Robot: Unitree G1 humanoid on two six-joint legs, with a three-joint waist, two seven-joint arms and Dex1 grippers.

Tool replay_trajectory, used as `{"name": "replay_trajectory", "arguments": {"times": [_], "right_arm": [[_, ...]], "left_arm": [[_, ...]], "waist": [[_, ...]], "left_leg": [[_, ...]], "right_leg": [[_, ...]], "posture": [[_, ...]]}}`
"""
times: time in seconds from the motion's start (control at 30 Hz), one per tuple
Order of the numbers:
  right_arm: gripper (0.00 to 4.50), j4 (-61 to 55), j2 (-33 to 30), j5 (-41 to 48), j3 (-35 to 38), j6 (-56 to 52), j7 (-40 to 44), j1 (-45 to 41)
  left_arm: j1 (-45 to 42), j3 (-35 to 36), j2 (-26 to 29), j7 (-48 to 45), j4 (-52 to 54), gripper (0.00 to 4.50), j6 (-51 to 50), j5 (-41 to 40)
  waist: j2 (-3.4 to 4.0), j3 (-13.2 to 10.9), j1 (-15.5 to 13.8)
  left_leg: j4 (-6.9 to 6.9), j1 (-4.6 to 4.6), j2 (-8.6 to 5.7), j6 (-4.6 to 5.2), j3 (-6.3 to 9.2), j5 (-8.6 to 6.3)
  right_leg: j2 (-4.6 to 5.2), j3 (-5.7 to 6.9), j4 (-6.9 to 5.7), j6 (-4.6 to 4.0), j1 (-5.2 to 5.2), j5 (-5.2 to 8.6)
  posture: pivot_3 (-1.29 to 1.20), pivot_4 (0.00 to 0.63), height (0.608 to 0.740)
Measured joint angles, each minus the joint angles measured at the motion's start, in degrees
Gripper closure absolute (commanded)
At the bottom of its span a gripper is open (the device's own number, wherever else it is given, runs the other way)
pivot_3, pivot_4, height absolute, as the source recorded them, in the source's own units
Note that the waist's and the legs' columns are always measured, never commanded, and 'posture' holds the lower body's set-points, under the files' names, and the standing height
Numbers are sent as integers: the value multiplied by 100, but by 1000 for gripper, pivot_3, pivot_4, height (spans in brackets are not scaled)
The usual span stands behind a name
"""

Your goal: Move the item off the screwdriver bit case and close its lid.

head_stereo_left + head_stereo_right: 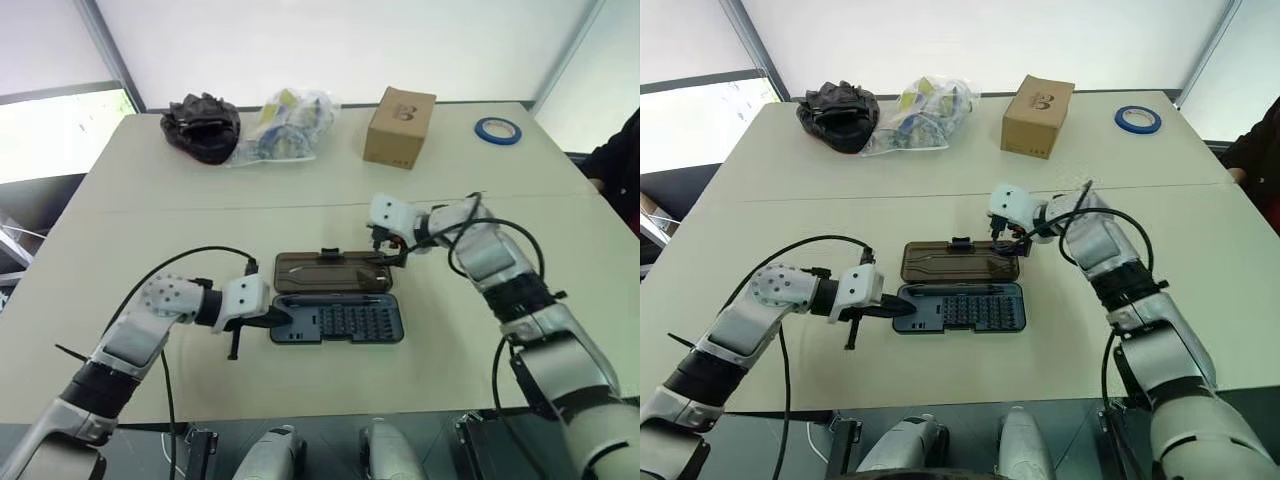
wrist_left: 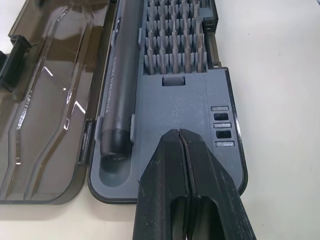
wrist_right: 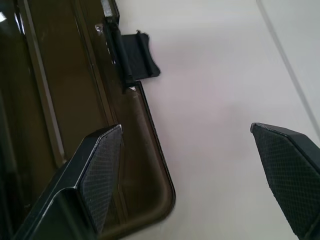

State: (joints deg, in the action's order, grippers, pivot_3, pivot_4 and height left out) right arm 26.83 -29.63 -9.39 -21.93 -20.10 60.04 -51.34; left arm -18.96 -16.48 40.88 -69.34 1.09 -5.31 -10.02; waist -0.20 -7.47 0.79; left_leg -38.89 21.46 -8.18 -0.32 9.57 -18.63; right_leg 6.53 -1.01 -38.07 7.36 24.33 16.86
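Screwdriver bit case (image 1: pixel 338 320) open flat on counter (image 1: pixel 300 180), lid (image 1: pixel 330 271) laid back. Left hand (image 2: pixel 182 150) pressed together on tray end; right hand (image 3: pixel 200 175) spread at lid corner. Risk: case sliding if lid lifted unevenly.

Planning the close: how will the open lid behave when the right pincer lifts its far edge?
The lid looks like thin, stiff moulded plastic, so it should swing as one piece on its hinge rather than flex. It seems light; the screwdriver bit case might slide unless the shut left pincer steadies it. Its glossy surface could slip.
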Motion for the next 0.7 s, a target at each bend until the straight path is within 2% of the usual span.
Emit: {"name": "replay_trajectory", "arguments": {"times": [0.07, 0.27, 0.3, 0.37, 0.5, 0.7], "right_arm": [[1090, 603, 195, -6, -39, 234, 87, -204], [4164, 1861, 509, -111, -237, 957, 508, -684], [4469, 1995, 536, -133, -269, 1076, 575, -721], [4469, 2289, 588, -306, -381, 1333, 660, -839], [4469, 2663, 656, -479, -410, 1857, 688, -852], [4469, 2886, 704, -596, -400, 2640, 379, -870]], "left_arm": [[53, 41, -28, 67, 13, 4500, -10, -6], [217, 138, -89, 236, 81, 4500, -102, -13], [250, 150, -109, 265, 86, 4500, -144, -13], [283, 154, -138, 352, 92, 4500, -213, -12], [397, 176, -226, 485, 131, 4500, -348, -14], [458, 236, -240, 595, 248, 4500, -578, -15]], "waist": [[3, 2, 5], [9, 40, 32], [10, 50, 35], [11, 56, 19], [24, 115, -1], [36, 149, 39]], "left_leg": [[-1, -2, -1, 0, -1, 0], [0, -26, 0, 0, 2, 0], [3, -40, 0, 0, 2, 0], [24, -116, 4, 1, 4, -2], [89, -213, 11, 12, 4, -9], [97, -209, 21, 13, 2, -10]], "right_leg": [[0, 0, 1, 0, -2, 0], [-2, 1, 1, 0, -28, 0], [-2, 0, 2, 0, -41, 0], [-6, 0, 16, -1, -105, 1], [-11, -6, 68, -1, -173, 2], [-20, -12, 78, -1, -172, 2]], "posture": [[0, 150, 740], [0, 150, 740], [0, 150, 740], [0, 150, 740], [0, 150, 740], [0, 150, 740]]}}
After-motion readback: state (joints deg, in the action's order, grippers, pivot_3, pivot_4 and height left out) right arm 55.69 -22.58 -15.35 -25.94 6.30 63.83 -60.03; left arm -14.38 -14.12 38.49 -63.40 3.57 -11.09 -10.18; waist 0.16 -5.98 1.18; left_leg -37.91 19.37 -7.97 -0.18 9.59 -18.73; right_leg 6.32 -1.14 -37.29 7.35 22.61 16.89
